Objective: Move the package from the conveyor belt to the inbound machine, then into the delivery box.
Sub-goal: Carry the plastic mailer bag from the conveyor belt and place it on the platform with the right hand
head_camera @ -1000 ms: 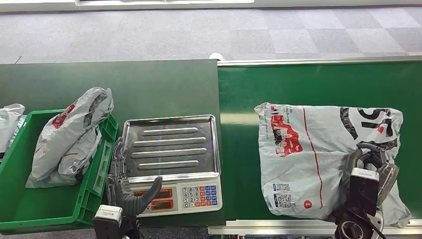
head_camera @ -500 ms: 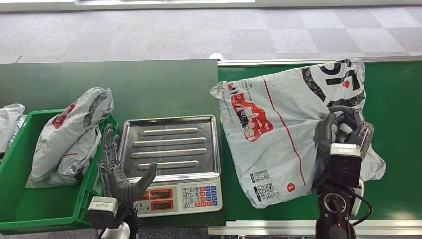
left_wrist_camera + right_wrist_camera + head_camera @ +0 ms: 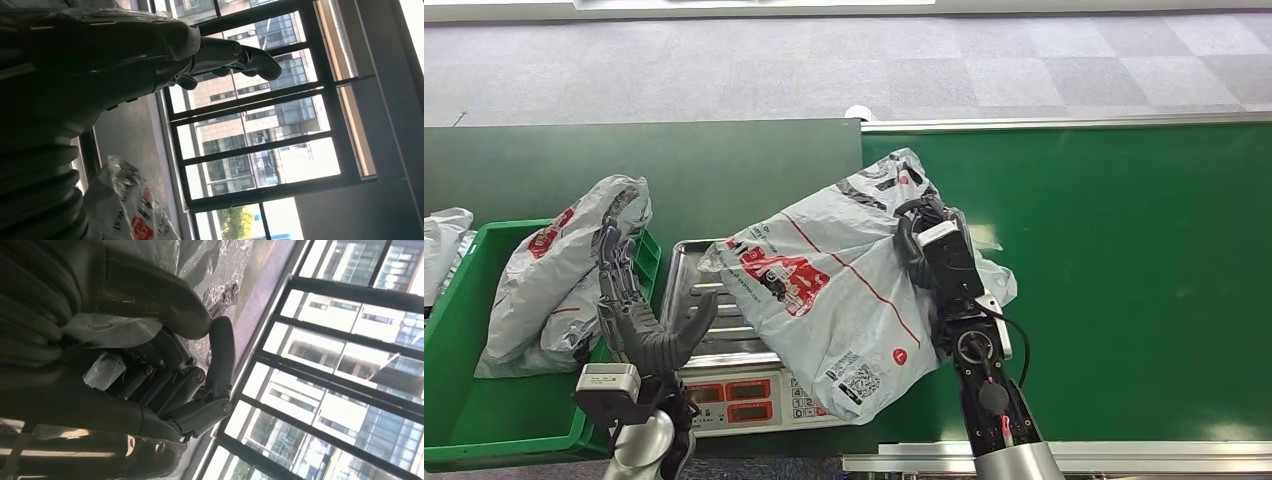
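A large grey plastic package (image 3: 834, 285) with red and black print hangs in the air, partly over the steel weighing tray (image 3: 699, 275) of the scale and partly over the green conveyor belt (image 3: 1124, 270). My right hand (image 3: 924, 235) grips its upper right edge, and in the right wrist view the fingers (image 3: 190, 390) close on crinkled plastic (image 3: 100, 372). My left hand (image 3: 639, 315) is raised with fingers spread just left of the tray, holding nothing. The left wrist view shows that open hand (image 3: 150, 55) and a grey package (image 3: 127, 210).
A green crate (image 3: 484, 405) at the left holds two grey packages (image 3: 564, 270). The scale's keypad and display (image 3: 744, 395) face me at the table's front edge. Another grey bag (image 3: 442, 245) lies at the far left. Dark green table (image 3: 674, 170) behind the scale.
My right hand has lifted the package off the belt and carried it left over the scale tray. My left hand has risen beside the tray.
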### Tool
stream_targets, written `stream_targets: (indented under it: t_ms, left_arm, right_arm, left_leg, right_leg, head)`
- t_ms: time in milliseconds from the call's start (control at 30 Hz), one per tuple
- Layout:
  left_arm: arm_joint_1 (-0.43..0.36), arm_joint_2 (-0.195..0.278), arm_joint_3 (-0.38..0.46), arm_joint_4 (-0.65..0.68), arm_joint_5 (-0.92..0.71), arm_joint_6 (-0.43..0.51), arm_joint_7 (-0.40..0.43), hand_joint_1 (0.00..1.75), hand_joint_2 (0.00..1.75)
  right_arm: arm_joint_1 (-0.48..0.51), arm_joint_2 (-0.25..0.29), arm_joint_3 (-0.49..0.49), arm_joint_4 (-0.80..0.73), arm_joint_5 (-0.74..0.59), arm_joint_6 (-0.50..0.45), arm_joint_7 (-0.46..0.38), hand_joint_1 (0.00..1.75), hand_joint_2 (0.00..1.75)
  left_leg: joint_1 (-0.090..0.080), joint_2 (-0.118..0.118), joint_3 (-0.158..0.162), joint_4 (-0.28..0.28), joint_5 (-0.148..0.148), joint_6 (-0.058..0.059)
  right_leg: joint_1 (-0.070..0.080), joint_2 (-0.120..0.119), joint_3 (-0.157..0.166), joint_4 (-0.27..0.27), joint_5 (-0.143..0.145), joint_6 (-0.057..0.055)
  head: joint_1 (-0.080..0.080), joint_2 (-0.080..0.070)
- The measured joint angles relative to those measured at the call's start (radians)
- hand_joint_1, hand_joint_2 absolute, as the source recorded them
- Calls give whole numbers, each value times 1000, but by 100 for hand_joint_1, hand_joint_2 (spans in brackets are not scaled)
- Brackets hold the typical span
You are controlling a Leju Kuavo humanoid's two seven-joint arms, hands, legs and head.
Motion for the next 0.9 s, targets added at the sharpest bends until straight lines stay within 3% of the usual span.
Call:
stream_targets:
  t_ms: [233, 367, 400, 500, 533, 900]
  left_arm:
    - [-9, -13, 8, -2, -22, 20, 30, 0, 175]
    - [-8, -18, 21, -5, -25, 20, 38, 0, 175]
    - [-8, -20, 24, -5, -25, 19, 39, 0, 175]
    - [-8, -22, 29, -4, -26, 20, 41, 0, 175]
    - [-8, -23, 31, -4, -26, 21, 42, 0, 175]
    - [-8, -28, 46, -4, -26, 37, 41, 0, 175]
  right_arm:
    - [-54, 107, 148, 158, 56, 20, -6, 175, 175]
    - [-81, 132, 255, 190, 60, 2, -1, 174, 175]
    - [-87, 132, 282, 192, 57, -4, 0, 162, 175]
    - [-100, 133, 348, 198, 38, -18, 2, 32, 175]
    - [-104, 133, 364, 200, 32, -21, 4, 0, 175]
    - [-129, 133, 425, 226, -9, -67, 51, 0, 175]
  left_leg:
    - [1, 1, 0, 0, 0, 0]
    - [1, 1, 0, 0, 0, 0]
    - [1, 0, 0, 0, 0, 0]
    - [1, 0, -1, 0, 0, 0]
    - [0, 0, -1, 0, 0, 0]
    - [1, -1, 0, 0, 0, 0]
  right_leg:
    - [1, 0, -1, 0, 0, 0]
    - [1, 0, -1, 0, 0, 0]
    - [1, 0, -1, 0, 0, 0]
    - [1, 0, -1, 0, 0, 0]
    - [0, 0, -1, 0, 0, 0]
    - [1, 0, -1, 0, 0, 0]
  head:
    - [0, 0]
    - [0, 0]
    - [0, 0]
    - [0, 0]
    - [0, 0]
    - [0, 0]
